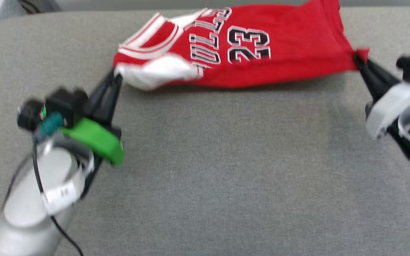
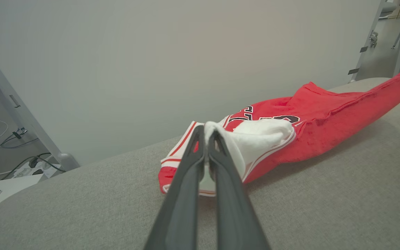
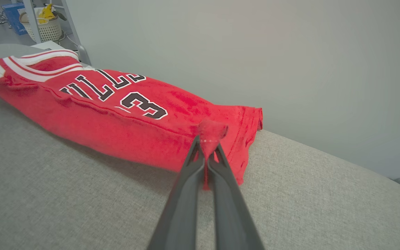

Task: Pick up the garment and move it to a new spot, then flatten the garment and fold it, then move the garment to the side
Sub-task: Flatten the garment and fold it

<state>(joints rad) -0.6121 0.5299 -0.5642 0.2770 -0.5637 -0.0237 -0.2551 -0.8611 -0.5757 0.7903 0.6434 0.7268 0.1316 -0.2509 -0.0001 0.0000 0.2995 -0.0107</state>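
The garment [image 1: 247,49], a red jersey T-shirt with white sleeves and black lettering and "23", hangs stretched between my two grippers at the far side of the grey table [image 1: 205,160]. My left gripper [image 1: 116,76] is shut on its white sleeve at the left end; the left wrist view shows the sleeve [image 2: 255,135] pinched between the fingertips of that gripper [image 2: 206,133]. On the other end, my right gripper [image 1: 357,59] is shut on a red hem corner, seen bunched at this gripper's tips [image 3: 207,142]. The garment [image 3: 116,107] sags a little above the table surface.
A pale wall [image 2: 186,52] stands right behind the table's far edge. Off the table's left end are metal frame legs and cables on the floor [image 2: 12,152]. A white basket [image 3: 45,27] sits on the floor past the table end.
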